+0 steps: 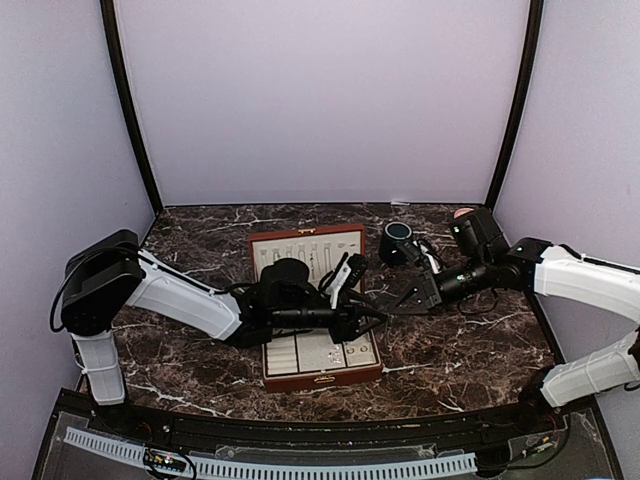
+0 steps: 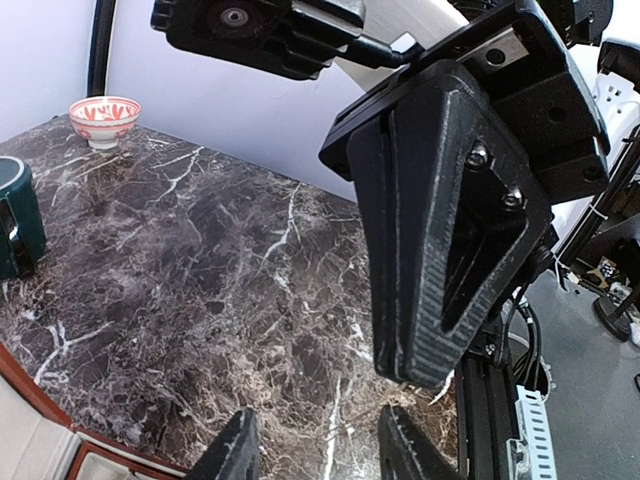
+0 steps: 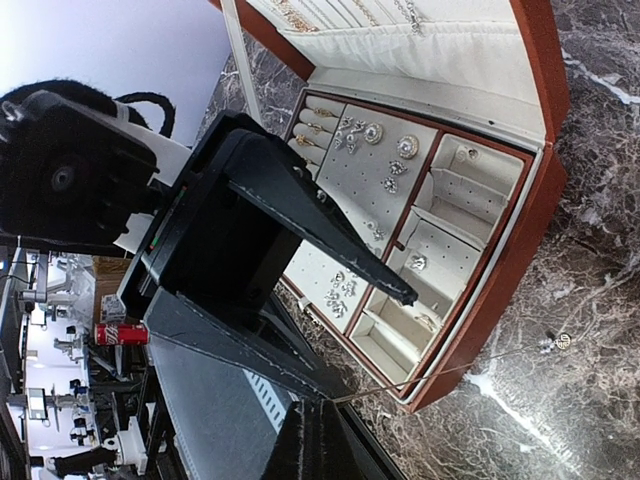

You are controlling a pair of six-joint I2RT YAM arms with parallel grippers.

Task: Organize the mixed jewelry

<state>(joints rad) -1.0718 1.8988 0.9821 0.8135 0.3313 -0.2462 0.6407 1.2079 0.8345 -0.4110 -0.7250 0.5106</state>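
The reddish-brown box [image 1: 322, 378] stands open at the table's middle; in the right wrist view its rim [image 3: 500, 300] frames cream compartments with tiny silvery earrings [image 3: 385, 160] and rings [image 3: 418, 262]. My right gripper [image 3: 325, 430] is shut on a thin chain [image 3: 450, 369]. The chain stretches past the box corner to a small pendant [image 3: 562, 341] hanging above the marble. My left gripper [image 2: 322, 450] is open and empty, and its fingers [image 3: 330, 235] spread just in front of the right gripper's tips. In the top view the left gripper [image 1: 372, 318] and the right gripper [image 1: 408, 298] meet tip to tip at the box's right edge.
A dark green mug [image 1: 398, 240] stands behind the box's right side and shows in the left wrist view [image 2: 15, 225]. A small pink patterned bowl [image 2: 104, 118] sits at the far right corner, mostly hidden by the right arm in the top view. Dark marble table [image 1: 480, 340].
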